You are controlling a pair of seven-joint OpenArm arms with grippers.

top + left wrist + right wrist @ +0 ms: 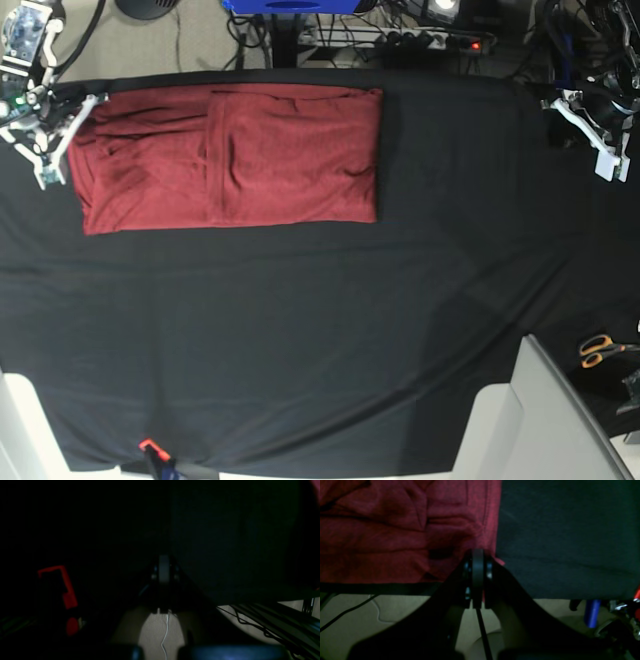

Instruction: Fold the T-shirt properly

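Base view shows the right gripper (pixel 80 112) at the far left edge of the table, its white arm links bent low over the black tablecloth (pixel 320 330) and reaching toward the upper left corner of the T-shirt (pixel 230 155). The left gripper (pixel 570 100) sits far across at the opposite upper corner, well apart from the red cloth, with its arm angled over the table's edge.

The T-shirt lies flat in the upper left part of the tablecloth, partly folded: a doubled panel covers its right portion, and a single layer with soft wrinkles stretches toward the right gripper. Orange-handled scissors (pixel 600 349) lie near the lower right edge, far from everything else.

From the right wrist view, the right gripper (pixel 478 555) is pressed together at the very corner of the T-shirt (pixel 402 530), where the red hem meets the tablecloth (pixel 565 535). The jaws are closed, with red fabric showing on the left side of them and a small red tip poking out beside them; they appear to pinch the shirt's corner.

The left wrist view is very dark. The left gripper (pixel 163 567) hangs over the tablecloth's edge with its jaws closed and nothing between them; a thin red sliver of the T-shirt (pixel 315 485) shows only at the upper right corner.
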